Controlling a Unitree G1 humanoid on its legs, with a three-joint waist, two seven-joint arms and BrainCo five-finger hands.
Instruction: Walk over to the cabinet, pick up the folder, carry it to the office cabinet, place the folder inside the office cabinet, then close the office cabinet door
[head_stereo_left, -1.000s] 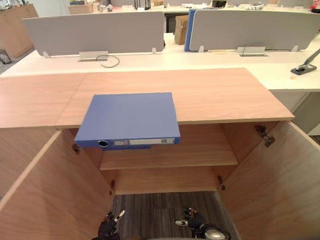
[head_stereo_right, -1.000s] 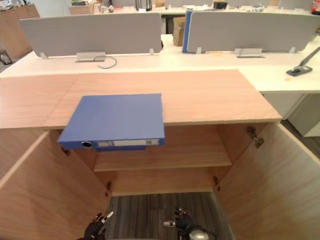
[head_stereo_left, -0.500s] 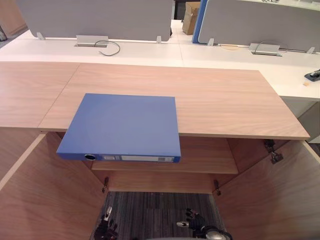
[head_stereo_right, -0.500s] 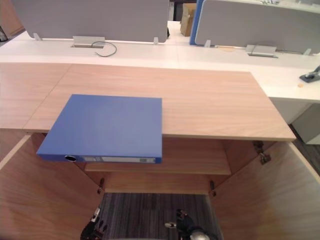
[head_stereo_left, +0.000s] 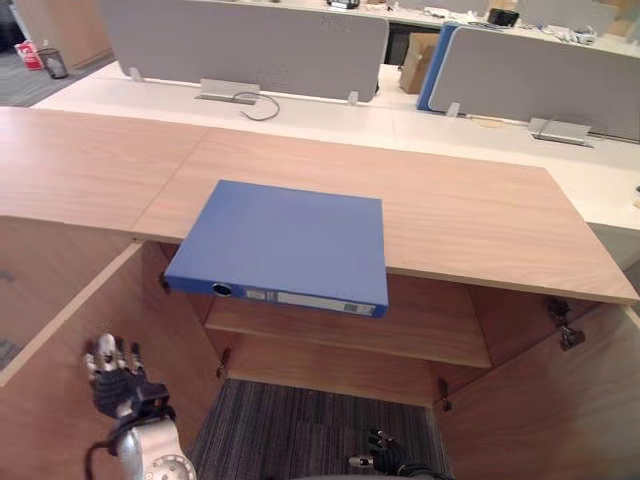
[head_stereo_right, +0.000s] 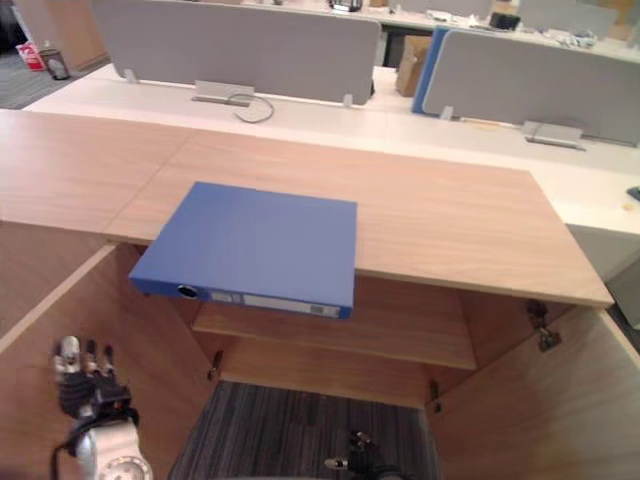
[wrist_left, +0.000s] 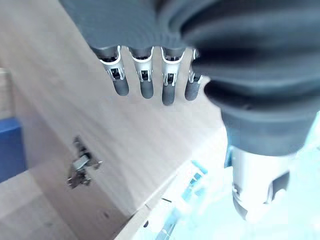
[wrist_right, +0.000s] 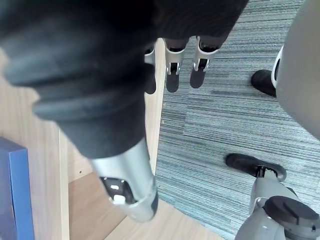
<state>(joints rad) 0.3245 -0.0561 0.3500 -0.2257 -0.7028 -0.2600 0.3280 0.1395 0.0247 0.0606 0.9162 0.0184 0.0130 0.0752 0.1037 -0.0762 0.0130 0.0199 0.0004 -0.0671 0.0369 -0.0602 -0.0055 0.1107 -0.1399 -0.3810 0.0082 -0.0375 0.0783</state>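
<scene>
Head cams look down on the open cabinet (head_stereo_left: 480, 215) from its front, sharing nearly all. Wrist cams v. close: left faces a cabinet panel (wrist_left: 60, 90), right the carpet (wrist_right: 225, 125) by it.

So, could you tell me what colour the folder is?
The folder is blue; it shows best in the left eye view.

The left hand (head_stereo_left: 116, 385), silver fingers with dark tips above a dark ribbed wrist cover, is raised at the near left on its silver-grey arm (head_stereo_left: 150, 455). Its fingers (wrist_left: 145, 82) are straight, side by side, and hold nothing. The right hand (head_stereo_left: 386, 464) hangs low at the near centre-right, its fingers (wrist_right: 172, 75) loosely straight and empty too.
</scene>
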